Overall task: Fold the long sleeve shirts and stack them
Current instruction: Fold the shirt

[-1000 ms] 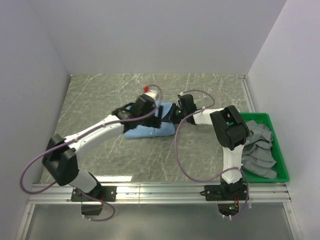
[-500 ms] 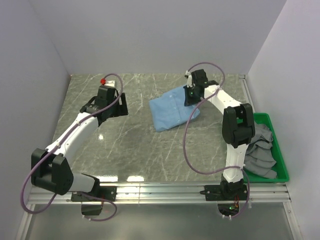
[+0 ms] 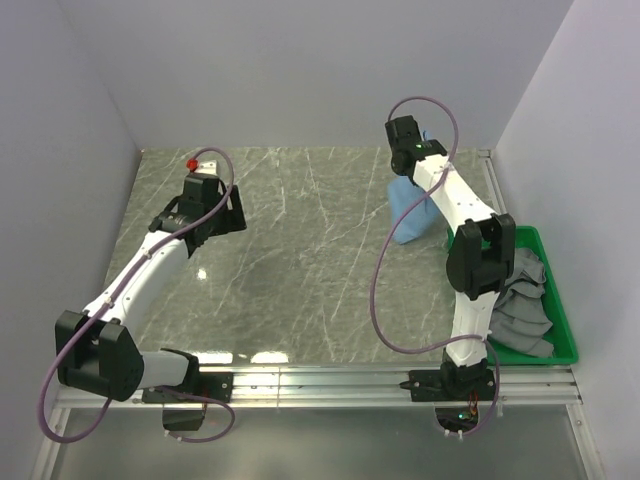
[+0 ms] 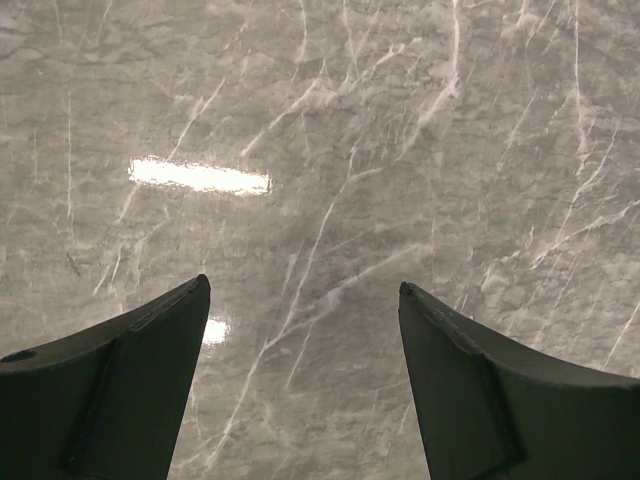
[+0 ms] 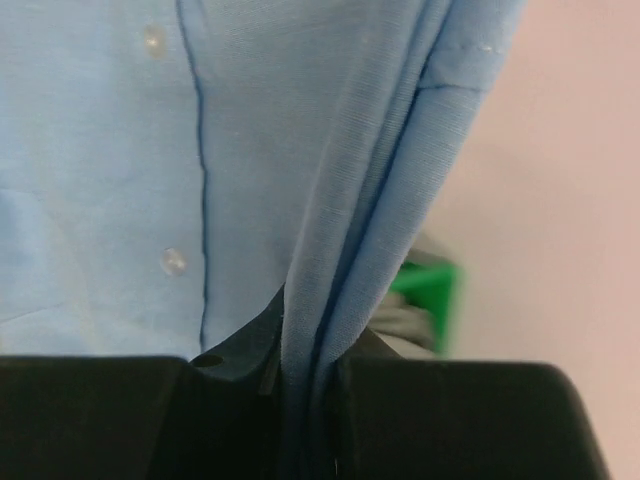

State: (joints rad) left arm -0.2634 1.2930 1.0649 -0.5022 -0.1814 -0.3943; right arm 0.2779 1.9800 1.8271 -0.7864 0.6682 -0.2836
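Note:
A light blue long sleeve shirt [image 3: 413, 208] hangs folded from my right gripper [image 3: 408, 160] at the back right of the table, its lower end near the tabletop. In the right wrist view the jaws are shut on a bunched edge of the blue shirt [image 5: 120, 150], whose buttons and placket show. My left gripper [image 3: 222, 212] is at the back left, far from the shirt. In the left wrist view it [image 4: 303, 290] is open and empty over bare marble.
A green tray [image 3: 565, 330] at the right front holds grey cloth [image 3: 515, 300]. It also shows blurred behind the shirt in the right wrist view [image 5: 430, 285]. White walls close the back and sides of the marble table [image 3: 300, 280].
My right gripper has carried the blue shirt from the table's middle up and to the back right. My left gripper has let go and drawn back to the left.

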